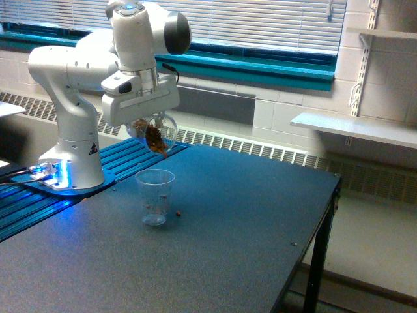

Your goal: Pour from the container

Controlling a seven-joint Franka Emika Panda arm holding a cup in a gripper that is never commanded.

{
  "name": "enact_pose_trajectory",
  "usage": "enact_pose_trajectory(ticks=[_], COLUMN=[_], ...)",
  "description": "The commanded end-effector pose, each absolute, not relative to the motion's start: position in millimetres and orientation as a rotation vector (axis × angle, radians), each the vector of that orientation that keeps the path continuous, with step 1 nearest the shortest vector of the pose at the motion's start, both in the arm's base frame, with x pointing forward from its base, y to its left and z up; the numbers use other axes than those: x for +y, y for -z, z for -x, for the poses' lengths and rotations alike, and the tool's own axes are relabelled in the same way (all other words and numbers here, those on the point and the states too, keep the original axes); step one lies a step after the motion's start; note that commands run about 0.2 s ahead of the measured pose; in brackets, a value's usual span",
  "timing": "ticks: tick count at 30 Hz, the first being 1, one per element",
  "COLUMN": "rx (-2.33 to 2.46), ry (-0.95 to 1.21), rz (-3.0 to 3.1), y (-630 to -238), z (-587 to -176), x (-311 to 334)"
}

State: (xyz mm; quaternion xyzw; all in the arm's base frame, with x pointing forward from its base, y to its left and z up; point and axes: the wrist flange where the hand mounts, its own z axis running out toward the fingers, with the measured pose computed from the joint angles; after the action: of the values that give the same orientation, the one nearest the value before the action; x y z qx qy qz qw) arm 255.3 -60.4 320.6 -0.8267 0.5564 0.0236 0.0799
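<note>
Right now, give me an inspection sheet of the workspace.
Surface: dark table, flat.
Job's things: clear jar of brown bits, tilted above the cup; cup upright, a few bits inside.
Clutter: one brown bit on the table beside the cup.
Grippers: gripper holds the jar; jaws largely hidden.
Cables: cable at the arm base.
Surroundings: window blinds, wall shelf.
</note>
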Motion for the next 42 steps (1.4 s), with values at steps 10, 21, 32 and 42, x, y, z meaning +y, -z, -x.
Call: enact_pose_trajectory(ticks=[10,21,32,42], rx=[1.724,1.737,1.691,1.677], ry=[-0.133,-0.179,-0.227,-0.246], rz=[2.427,2.412,2.43,2.44], y=[-300.4,-281.8,-267.0,-259.8], z=[-229.0,-232.5,-243.2,-245.8], x=[-97.9,-92.4,-65.3,-56.7])
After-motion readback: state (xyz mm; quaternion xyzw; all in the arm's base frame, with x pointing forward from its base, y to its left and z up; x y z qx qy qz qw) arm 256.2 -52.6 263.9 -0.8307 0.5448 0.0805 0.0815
